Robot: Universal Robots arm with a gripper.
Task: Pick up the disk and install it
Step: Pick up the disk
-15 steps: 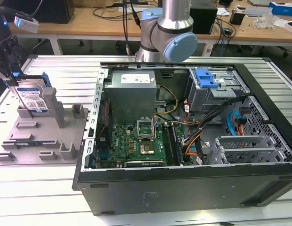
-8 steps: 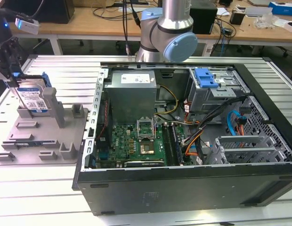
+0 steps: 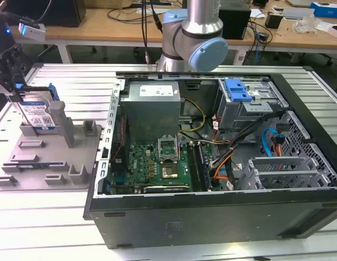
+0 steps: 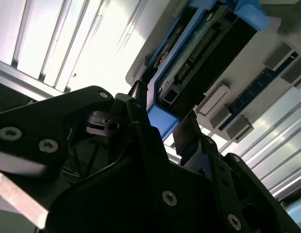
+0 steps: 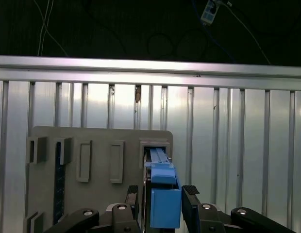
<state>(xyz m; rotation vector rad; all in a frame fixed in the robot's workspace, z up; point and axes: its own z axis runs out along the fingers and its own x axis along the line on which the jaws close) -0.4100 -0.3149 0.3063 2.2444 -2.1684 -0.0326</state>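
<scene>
The disk (image 3: 39, 113) stands on edge in a slot of the grey holder (image 3: 49, 155) at the exterior view's left, its white-and-blue label facing outward and its blue bracket along the edges. My gripper (image 3: 18, 98) hangs over it from above. In the first wrist view the disk (image 5: 164, 199) is seen edge-on, and the two black fingers (image 5: 191, 196) stand on either side of it. In the second wrist view the blue bracket (image 4: 162, 124) sits between the same fingers (image 4: 187, 133). The gripper is part open around the disk, which stays seated in the holder.
An open computer case (image 3: 212, 217) lies at the exterior view's right, with a grey power supply (image 3: 152, 111), a motherboard (image 3: 157, 166) and a drive cage with a blue latch (image 3: 237, 89). The arm's base (image 3: 190, 32) rises behind it. The table is ribbed aluminium (image 5: 228, 145).
</scene>
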